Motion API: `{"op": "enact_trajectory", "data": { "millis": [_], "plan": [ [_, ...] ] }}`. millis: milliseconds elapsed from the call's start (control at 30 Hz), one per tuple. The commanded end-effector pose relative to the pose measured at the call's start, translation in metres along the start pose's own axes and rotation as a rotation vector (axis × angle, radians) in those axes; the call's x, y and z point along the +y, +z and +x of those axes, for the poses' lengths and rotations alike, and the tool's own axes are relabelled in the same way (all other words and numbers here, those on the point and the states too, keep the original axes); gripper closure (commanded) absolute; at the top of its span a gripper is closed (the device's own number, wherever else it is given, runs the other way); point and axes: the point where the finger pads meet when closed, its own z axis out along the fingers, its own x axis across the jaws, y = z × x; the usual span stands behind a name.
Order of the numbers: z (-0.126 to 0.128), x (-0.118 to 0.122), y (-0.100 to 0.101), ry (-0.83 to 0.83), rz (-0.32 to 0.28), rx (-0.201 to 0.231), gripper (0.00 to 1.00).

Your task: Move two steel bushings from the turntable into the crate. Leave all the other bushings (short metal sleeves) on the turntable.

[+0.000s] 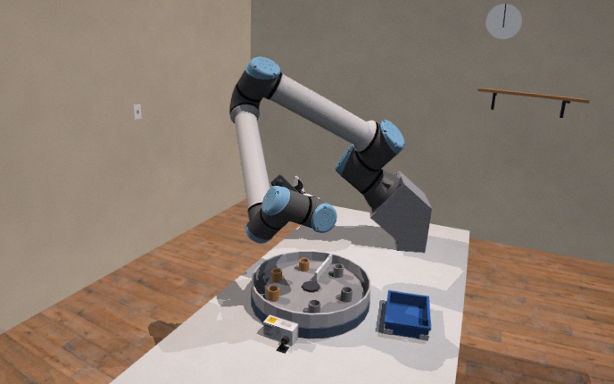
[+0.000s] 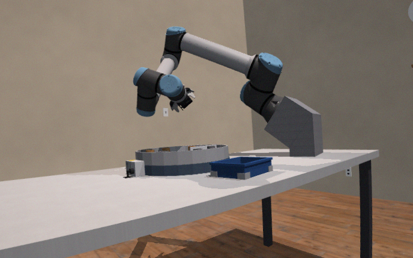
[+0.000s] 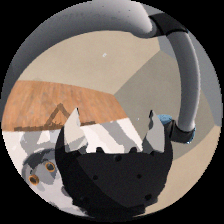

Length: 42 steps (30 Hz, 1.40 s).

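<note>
Apparently tilted, the gripper (image 2: 183,99) (image 3: 114,109) hangs wide open above the turntable (image 2: 182,158) (image 3: 31,156), forearm (image 2: 167,65) sloping down.

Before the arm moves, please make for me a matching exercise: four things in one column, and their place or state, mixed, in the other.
Things
1. Crate
2. Grey bushings
3. Copper-coloured bushings
4. Gripper

Places or states
A. Raised above the table, jaws open
B. Inside the turntable, on the crate's side
C. On the table, beside the turntable, with no bushing in it
D. Inside the turntable, on the side away from the crate

Right pairs: 1-C, 2-B, 3-D, 4-A
</note>
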Motion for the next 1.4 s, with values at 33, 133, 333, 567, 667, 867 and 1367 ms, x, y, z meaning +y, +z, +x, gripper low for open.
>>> {"op": "enact_trajectory", "data": {
  "millis": [33,133,333,567,667,867,1367],
  "plan": [
    [0.0,0.0,0.0,0.001,0.0,0.0,0.0],
    [0.0,0.0,0.0,0.001,0.0,0.0,0.0],
    [0.0,0.0,0.0,0.001,0.0,0.0,0.0],
    [0.0,0.0,0.0,0.001,0.0,0.0,0.0],
    [0.0,0.0,0.0,0.001,-0.001,0.0,0.0],
    [0.003,0.004,0.0,0.009,-0.013,0.004,0.0],
    [0.025,0.043,-0.001,0.085,-0.13,0.041,0.0]
  ]
}}
